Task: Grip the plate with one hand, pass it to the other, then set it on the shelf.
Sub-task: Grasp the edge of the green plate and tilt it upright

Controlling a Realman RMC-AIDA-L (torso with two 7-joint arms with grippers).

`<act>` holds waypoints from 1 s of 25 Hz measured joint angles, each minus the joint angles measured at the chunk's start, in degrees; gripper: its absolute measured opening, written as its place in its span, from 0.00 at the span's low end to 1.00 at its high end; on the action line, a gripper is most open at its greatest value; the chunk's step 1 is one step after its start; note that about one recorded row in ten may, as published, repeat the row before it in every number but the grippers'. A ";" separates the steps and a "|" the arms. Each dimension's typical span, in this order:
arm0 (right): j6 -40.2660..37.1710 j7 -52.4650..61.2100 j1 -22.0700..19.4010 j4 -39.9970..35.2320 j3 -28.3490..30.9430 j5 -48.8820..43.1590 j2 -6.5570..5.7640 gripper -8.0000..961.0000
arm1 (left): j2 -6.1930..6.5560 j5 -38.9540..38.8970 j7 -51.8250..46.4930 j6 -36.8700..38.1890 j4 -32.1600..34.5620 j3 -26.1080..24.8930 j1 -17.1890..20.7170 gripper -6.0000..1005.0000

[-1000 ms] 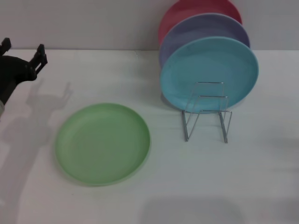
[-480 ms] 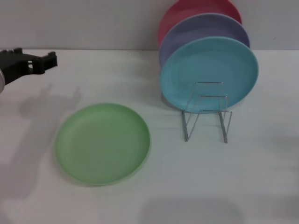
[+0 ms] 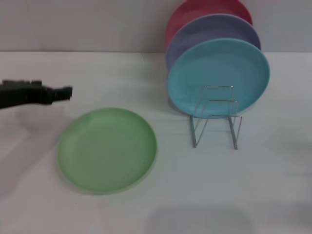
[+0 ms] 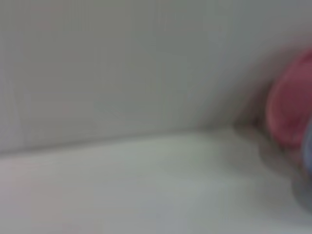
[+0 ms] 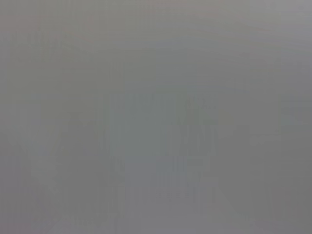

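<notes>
Here's the left pincer (image 3: 66, 92), reaching in from the left edge above the white tabletop (image 3: 273, 185), a dark shape stretched out sideways with its tip pointing right. It hangs just beyond the far-left rim of the green plate (image 3: 107, 149), clear of it, with nothing in its grasp. Its fingers are parted, though they line up edge-on and blurred.

The green plate lies flat on the tabletop, left of centre and towards the near side, face up and bare. Well apart to its right stands the wire rack (image 3: 216, 117), a thin silver frame with upright loops, its near slots holding nothing. Leaning upright in the rack's far side is a turquoise plate (image 3: 218, 78), then a lavender plate (image 3: 214, 30) behind that, and a red plate (image 3: 195, 10) farthest back, each peeking over the one before it.

From the left wrist view there's only pale tabletop meeting a grey wall, with the red plate (image 4: 292, 109) as a soft blur at one edge. The right wrist view gives plain grey and nothing to read; the right pincer shows in none of the views.
</notes>
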 joint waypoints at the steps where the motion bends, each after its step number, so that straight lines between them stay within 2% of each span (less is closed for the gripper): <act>1: 0.04 0.00 0.09 -0.03 0.00 -0.01 0.01 0.86 | -0.05 -0.01 0.52 -0.60 -0.57 -0.19 0.11 0.77; 6: 0.18 0.00 0.48 -0.46 0.00 -0.05 0.09 0.86 | -0.13 -0.07 1.28 -1.67 -3.47 0.04 0.41 0.77; 19: 0.25 0.00 0.49 -0.57 0.00 -0.20 0.09 0.86 | -0.17 0.12 2.73 0.63 -13.23 0.03 -2.71 0.75; 25: 0.61 0.00 0.44 -0.64 -0.01 -0.20 0.09 0.86 | -0.17 0.11 3.22 0.75 -15.56 0.08 -3.23 0.75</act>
